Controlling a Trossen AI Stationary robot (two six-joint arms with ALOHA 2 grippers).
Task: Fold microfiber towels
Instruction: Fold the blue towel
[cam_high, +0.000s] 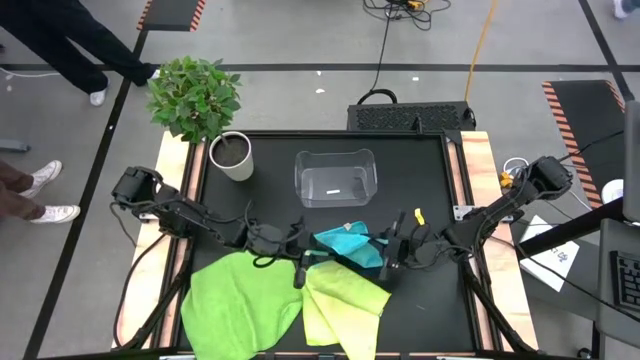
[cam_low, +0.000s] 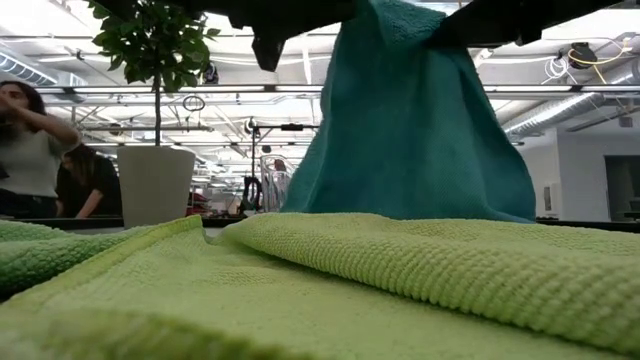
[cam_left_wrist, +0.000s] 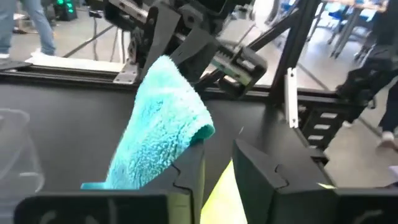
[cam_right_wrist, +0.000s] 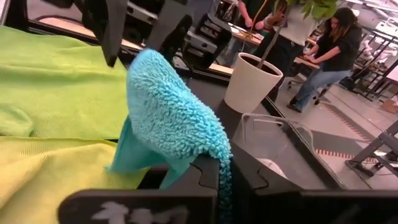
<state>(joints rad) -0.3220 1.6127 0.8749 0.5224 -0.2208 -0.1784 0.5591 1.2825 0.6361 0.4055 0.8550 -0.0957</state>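
turquoise microfiber towel (cam_high: 348, 243) is hanging lifted between the two grippers over the near middle of the table (cam_high: 420, 170), above the pale yellow-green towel (cam_high: 343, 308) and beside the bright green towel (cam_high: 240, 298). right gripper (cam_high: 392, 256) is clamping fully on one edge. left gripper (cam_high: 300, 270) is standing partly parted, a fold of cloth lying against one finger; whether it is gripping cannot be told. risk: if the left side is loose, that edge may be slipping, and the drooping cloth may be dragging the towel beneath.
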